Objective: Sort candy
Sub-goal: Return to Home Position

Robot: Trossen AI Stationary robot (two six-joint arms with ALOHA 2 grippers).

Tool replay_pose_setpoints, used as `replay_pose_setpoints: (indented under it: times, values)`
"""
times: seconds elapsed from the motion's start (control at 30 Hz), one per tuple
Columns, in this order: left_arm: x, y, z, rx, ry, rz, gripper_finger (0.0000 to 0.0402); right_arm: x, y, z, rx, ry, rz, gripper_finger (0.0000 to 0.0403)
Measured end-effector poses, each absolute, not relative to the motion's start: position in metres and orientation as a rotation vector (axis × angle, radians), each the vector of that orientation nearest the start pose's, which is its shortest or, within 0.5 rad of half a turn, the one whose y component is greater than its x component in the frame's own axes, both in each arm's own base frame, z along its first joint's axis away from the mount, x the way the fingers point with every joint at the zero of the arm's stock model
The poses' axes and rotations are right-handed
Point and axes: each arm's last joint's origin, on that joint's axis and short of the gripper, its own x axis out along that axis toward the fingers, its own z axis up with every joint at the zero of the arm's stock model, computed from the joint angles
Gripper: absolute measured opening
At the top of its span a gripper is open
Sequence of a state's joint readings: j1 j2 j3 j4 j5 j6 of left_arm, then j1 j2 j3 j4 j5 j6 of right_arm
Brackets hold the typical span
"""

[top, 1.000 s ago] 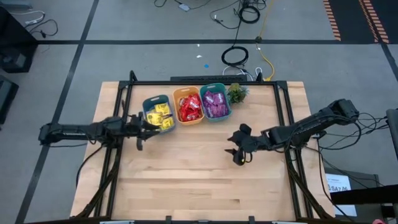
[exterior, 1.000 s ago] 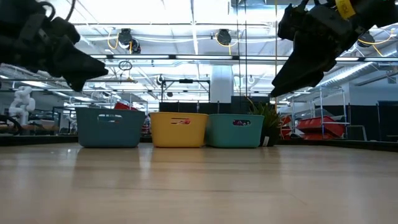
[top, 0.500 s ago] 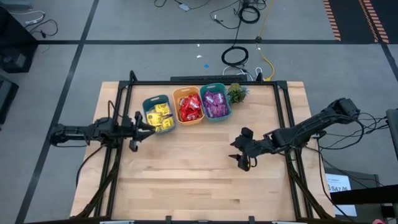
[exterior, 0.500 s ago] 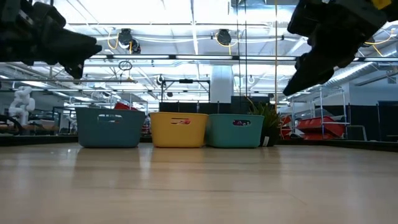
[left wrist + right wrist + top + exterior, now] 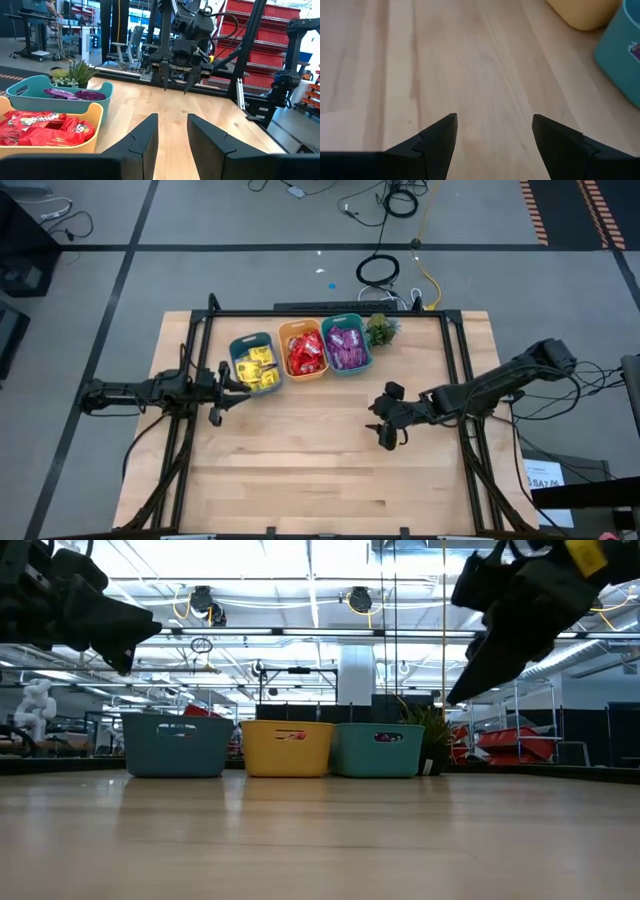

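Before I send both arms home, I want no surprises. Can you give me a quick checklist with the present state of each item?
1. Left gripper empty: ok, open, holding nothing.
2. Right gripper empty: ok, open over bare wood.
3. Loose candy on the table: ok, none in view.
4. Colours kept apart: ok, yellow candy, red candy and purple candy lie unmixed.
5. Left gripper's gap to the blue bin: small.
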State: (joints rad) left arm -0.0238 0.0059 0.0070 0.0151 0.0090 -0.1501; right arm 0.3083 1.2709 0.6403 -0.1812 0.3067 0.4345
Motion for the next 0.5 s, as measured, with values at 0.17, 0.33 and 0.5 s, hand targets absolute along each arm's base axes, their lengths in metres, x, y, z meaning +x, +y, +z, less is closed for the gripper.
replay_pose_setpoints:
  times: [0.17,0.33,0.5]
  values:
    - [0.098,-0.003,0.167,-0.150,-0.014,-0.034,0.0114,0.232,0.062,0.176,0.193,0.694,-0.134,0.0251]
    - [0.098,-0.003,0.167,-0.150,-0.013,-0.034,0.0114,0.214,0.052,0.157,0.268,0.586,-0.076,0.0251]
    - [0.098,-0.003,0.167,-0.150,-0.013,-0.033,0.0114,0.187,0.034,0.150,0.320,0.457,-0.064,0.0251]
